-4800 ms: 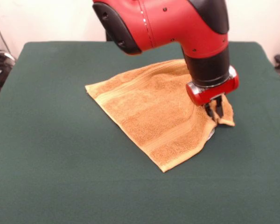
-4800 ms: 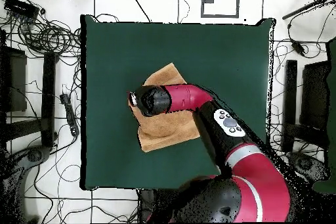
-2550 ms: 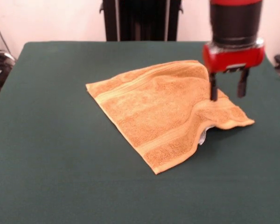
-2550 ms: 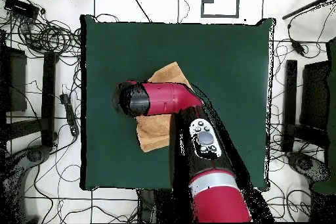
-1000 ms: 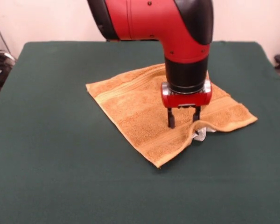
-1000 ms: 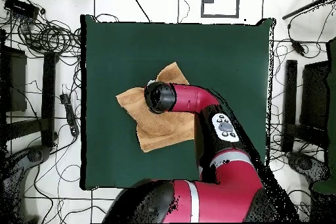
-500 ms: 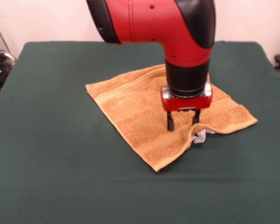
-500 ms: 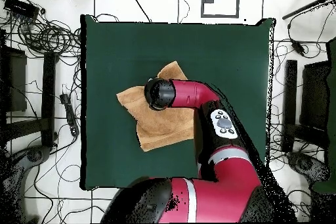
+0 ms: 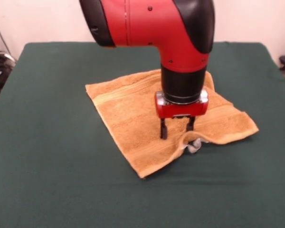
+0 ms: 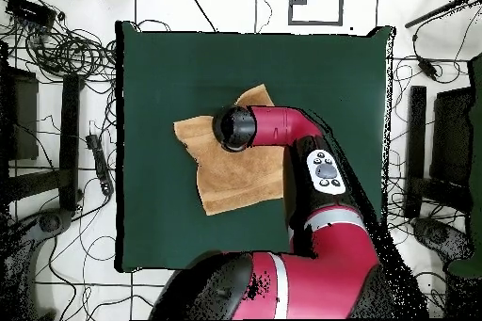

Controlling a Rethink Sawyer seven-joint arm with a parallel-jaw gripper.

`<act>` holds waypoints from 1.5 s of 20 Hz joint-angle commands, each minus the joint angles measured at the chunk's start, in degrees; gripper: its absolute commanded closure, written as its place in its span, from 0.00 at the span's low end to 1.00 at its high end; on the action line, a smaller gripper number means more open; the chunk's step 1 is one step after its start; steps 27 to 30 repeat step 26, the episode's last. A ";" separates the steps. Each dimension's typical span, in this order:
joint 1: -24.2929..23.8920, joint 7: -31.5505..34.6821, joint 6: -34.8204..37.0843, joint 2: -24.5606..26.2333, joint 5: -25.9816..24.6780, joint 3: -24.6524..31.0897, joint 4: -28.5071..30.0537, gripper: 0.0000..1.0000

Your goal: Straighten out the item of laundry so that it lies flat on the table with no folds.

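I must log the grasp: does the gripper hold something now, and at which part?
Nothing is held. The gripper stands open, fingertips down on the towel near its raised front edge, not closed on it.

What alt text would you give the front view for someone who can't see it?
A red and black robot arm's open gripper presses down on an orange-tan towel lying rumpled on a dark green table; a small white tag peeks from the towel's raised near edge.

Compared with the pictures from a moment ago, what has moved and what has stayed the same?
The gripper swung from the towel's right corner to its near edge, came down with fingers apart and dragged the towel slightly leftward. The fold by the white tag remains, and the table is unchanged.
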 commanded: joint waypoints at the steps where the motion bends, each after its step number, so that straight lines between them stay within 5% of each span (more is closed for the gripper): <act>1: -3.91 -6.88 -3.40 4.26 -9.20 -1.93 -4.79 0.00; 12: -8.17 -9.28 -0.27 1.54 -12.16 2.20 -4.68 0.00; 19: -9.17 -4.32 -5.79 2.66 -12.00 4.45 -0.20 0.00; 22: -11.37 -2.80 -10.67 1.53 -10.10 8.99 5.93 0.00; 26: -5.27 5.45 -9.67 -4.09 -8.96 4.27 9.46 0.00; 30: -5.27 5.45 -9.67 -4.09 -8.96 4.27 9.46 0.00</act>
